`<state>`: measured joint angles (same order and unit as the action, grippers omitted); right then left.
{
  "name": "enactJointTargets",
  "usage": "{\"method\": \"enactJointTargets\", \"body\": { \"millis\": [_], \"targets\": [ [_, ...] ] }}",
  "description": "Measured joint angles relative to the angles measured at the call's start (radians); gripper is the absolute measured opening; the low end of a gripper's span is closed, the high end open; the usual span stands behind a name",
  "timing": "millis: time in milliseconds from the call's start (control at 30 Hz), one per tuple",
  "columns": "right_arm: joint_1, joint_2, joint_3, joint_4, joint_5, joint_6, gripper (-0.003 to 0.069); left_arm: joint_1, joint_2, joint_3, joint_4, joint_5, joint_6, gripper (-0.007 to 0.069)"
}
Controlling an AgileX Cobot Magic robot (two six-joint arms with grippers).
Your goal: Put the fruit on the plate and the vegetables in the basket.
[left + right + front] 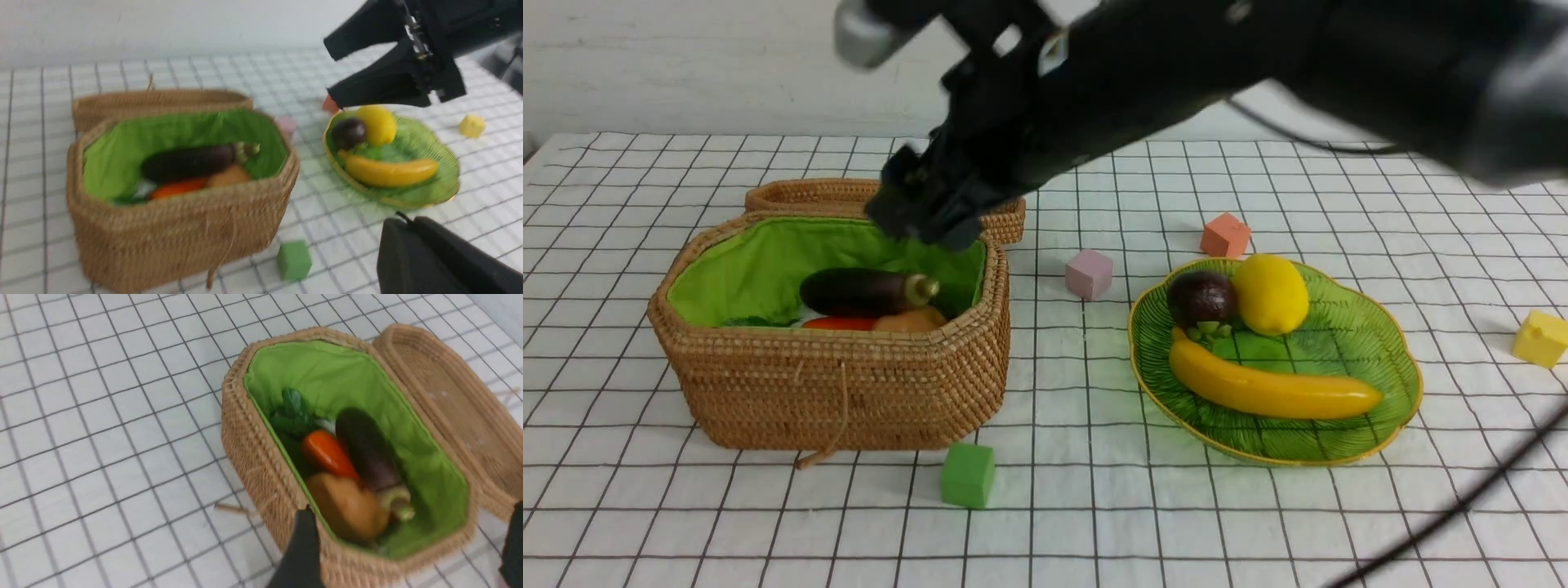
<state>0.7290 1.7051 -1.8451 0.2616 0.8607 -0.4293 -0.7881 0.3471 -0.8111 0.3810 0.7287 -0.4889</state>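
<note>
The wicker basket [833,392] stands at the left with its green lining showing. Inside lie the eggplant [862,291], the carrot [837,323] and the potato [913,320]. My right gripper [923,229] hangs open just above the basket's far right corner, holding nothing; in its wrist view [410,508] the fingers straddle that end of the basket. On the green plate [1339,445] at the right lie the banana [1270,392], the lemon [1270,294] and the mangosteen [1201,298]. My left gripper [402,222] is shut and empty, in front of the plate [445,179].
The basket's lid [800,196] lies open behind it. Small cubes dot the checked cloth: green [968,474] before the basket, pink [1089,273] between basket and plate, orange [1225,235] behind the plate, yellow [1541,337] at far right. A black cable [1462,506] crosses the near right corner.
</note>
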Motion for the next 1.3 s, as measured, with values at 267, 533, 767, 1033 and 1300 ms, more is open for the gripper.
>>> {"method": "enactJointTargets", "body": {
  "millis": [267, 533, 767, 1033, 1300],
  "targets": [
    [0.000, -0.305, 0.051, -0.298, 0.385, 0.384, 0.0099, 0.000, -0.267, 0.274, -0.088, -0.297, 0.008, 0.0000],
    [0.000, -0.682, 0.482, -0.317, 0.403, 0.643, 0.0000, 0.000, -0.310, 0.565, -0.093, -0.621, -0.032, 0.0004],
    [0.000, -0.957, 0.833, -0.317, 0.404, 0.759, 0.0010, 0.000, -0.310, 0.692, -0.091, -0.629, -0.032, 0.0008],
    [0.000, -1.137, 0.973, -0.317, 0.404, 0.767, 0.0015, 0.000, -0.310, 0.768, -0.091, -0.522, -0.032, 0.0011],
    [-0.070, -1.240, 0.999, -0.325, 0.404, 0.771, 0.0019, 0.000, -0.310, 0.792, -0.091, -0.379, -0.033, 0.0017]
  ]
}}
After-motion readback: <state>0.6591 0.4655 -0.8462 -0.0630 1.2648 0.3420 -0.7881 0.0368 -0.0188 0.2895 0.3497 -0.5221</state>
